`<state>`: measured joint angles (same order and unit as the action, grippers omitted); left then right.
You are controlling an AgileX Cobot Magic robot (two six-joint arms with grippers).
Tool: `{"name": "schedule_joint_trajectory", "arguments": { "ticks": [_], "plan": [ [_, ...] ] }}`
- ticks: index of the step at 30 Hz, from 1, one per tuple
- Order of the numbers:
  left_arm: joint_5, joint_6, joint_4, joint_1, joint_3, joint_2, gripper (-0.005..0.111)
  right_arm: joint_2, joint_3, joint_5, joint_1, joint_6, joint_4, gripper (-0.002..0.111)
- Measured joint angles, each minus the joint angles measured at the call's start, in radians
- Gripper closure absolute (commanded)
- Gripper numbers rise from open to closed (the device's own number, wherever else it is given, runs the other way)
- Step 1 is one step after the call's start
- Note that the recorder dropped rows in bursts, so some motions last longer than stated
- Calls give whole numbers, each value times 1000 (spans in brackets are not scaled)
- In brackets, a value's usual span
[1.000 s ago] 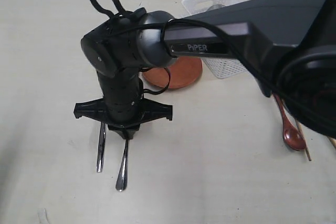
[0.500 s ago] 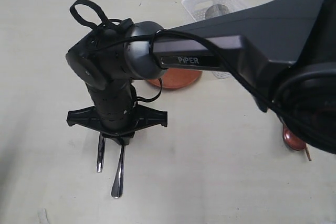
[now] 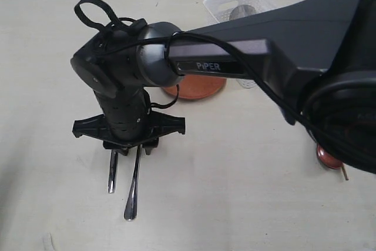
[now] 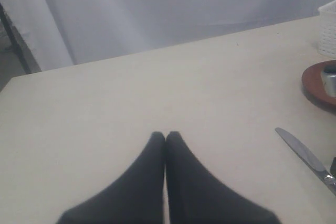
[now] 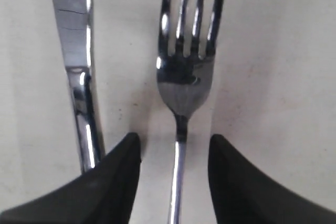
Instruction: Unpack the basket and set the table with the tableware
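My right gripper [image 3: 136, 147] reaches across to the left half of the table [image 3: 247, 204] and points straight down. It is open [image 5: 175, 140], one finger on each side of the neck of the steel fork [image 5: 185, 77], which lies flat. The fork's handle [image 3: 131, 195] sticks out towards the front. The steel knife [image 5: 79, 77] lies parallel beside it, outside the fingers. My left gripper [image 4: 166, 136] is shut on nothing above bare tabletop. The reddish-brown plate [image 3: 197, 89] lies behind the arm, and the white basket [image 3: 238, 5] stands at the back.
The dark red spoon [image 3: 326, 157] and brown chopsticks [image 3: 343, 171] lie at the right, mostly hidden by the right arm's base. The left wrist view shows the knife blade [image 4: 304, 155], plate rim [image 4: 315, 85] and basket corner [image 4: 328, 30].
The right arm moved left with the fork. Its fingers have spread apart, and the fork now lies on the table beside the knife.
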<state>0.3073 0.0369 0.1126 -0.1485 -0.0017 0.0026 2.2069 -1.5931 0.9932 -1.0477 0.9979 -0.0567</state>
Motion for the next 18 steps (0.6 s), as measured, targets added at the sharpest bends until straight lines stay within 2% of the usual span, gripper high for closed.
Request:
{"name": "schedule_joint_trajectory", "arguments": {
  "ticks": [9,18],
  "plan": [
    [0,0,0,0,0,0,107,0,-190,24,-5,-81,-1,67],
    [0,0,0,0,0,0,107,45,-206,71,-35,-149,12,67]
  ]
}}
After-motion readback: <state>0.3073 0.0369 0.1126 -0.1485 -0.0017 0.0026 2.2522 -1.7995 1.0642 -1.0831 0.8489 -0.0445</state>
